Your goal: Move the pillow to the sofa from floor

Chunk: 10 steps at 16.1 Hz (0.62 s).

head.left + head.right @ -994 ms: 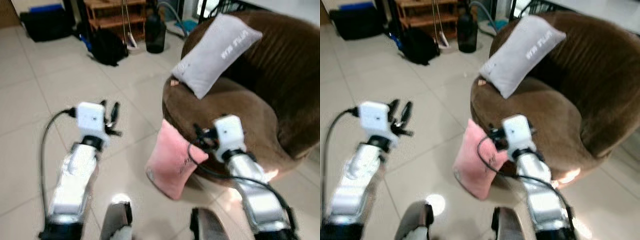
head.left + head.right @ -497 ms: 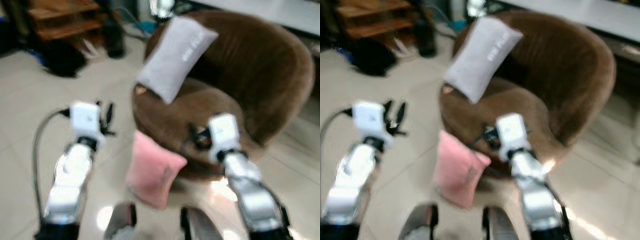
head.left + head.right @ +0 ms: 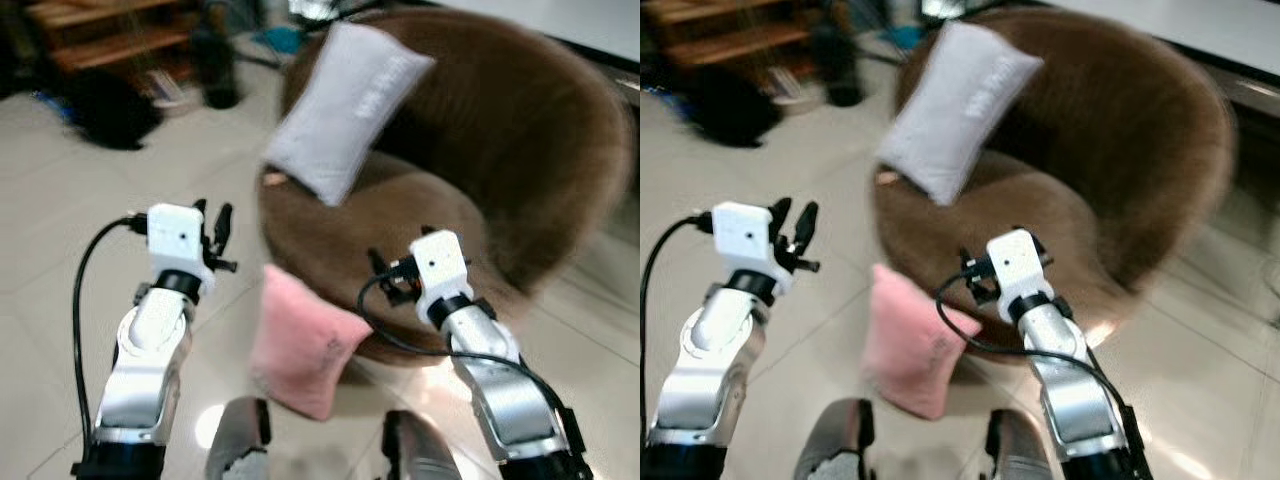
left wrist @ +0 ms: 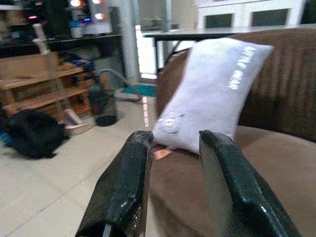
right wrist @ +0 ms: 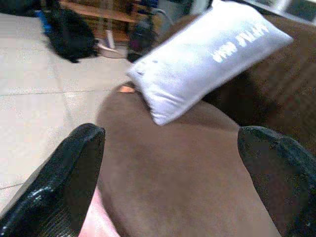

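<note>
The pink pillow (image 3: 303, 342) stands on the tiled floor (image 3: 60, 240), leaning against the near side of the brown sofa (image 3: 520, 150). A grey pillow (image 3: 345, 95) rests on the sofa's far left edge. The right gripper (image 5: 168, 177) hangs over the sofa's near rim, just right of the pink pillow, fingers wide apart. The left gripper (image 4: 170, 168) is raised left of the pillow, fingers slightly apart. A black bag (image 3: 110, 105), somewhat blurred, lies far left.
</note>
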{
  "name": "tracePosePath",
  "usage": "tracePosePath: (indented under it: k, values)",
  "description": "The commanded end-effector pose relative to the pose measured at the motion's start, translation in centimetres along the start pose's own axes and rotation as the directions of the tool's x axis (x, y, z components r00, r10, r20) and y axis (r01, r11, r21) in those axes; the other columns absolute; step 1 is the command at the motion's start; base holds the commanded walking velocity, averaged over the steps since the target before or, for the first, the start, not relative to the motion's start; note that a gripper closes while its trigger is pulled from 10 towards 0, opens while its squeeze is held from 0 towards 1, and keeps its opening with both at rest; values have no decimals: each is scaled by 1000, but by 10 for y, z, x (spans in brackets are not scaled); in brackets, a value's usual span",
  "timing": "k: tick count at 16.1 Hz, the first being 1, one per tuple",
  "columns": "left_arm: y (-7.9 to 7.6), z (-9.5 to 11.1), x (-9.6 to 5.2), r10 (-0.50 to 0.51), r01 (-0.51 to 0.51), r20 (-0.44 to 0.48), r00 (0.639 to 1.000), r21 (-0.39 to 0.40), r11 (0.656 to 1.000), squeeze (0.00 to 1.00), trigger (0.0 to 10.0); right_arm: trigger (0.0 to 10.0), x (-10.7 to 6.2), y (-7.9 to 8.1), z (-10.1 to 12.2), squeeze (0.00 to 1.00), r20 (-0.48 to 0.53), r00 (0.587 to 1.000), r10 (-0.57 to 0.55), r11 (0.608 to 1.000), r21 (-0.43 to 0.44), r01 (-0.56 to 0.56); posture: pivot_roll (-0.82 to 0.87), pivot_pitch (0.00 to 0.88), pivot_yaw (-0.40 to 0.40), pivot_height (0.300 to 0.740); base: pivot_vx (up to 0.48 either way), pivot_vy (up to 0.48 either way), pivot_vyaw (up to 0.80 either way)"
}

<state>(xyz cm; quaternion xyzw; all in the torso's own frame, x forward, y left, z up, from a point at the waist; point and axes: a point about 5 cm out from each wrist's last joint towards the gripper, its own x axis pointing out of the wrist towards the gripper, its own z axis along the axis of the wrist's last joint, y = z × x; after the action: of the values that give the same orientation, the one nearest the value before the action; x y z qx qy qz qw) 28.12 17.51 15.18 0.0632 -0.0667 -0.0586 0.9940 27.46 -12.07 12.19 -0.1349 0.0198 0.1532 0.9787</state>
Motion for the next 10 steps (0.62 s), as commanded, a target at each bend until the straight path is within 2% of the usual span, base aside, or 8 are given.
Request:
tracePosePath:
  k: [1,2,7,10]
  values:
    - [-1,0,0,-9,9,-1,1000,10,1000,0,10000,10000,1,-2,1,0,5,1000,-9,1000,-5,9,-5,48,-16,616,0,0,800]
    - [-1,0,0,-10,10,-2,1000,10,1000,0,10000,10000,1,-5,0,0,-3,999,-32,999,25,32,-5,48,-16,616,0,0,0]
    - [-2,0,0,-12,12,-2,1000,9,1000,0,10000,10000,1,-6,0,0,3,999,-34,999,26,34,-5,50,-14,616,0,0,0]
    - [-1,0,0,-13,13,-3,1000,9,1000,0,10000,10000,1,-4,0,0,3,999,-35,999,28,35,-5,50,-14,616,284,0,0]
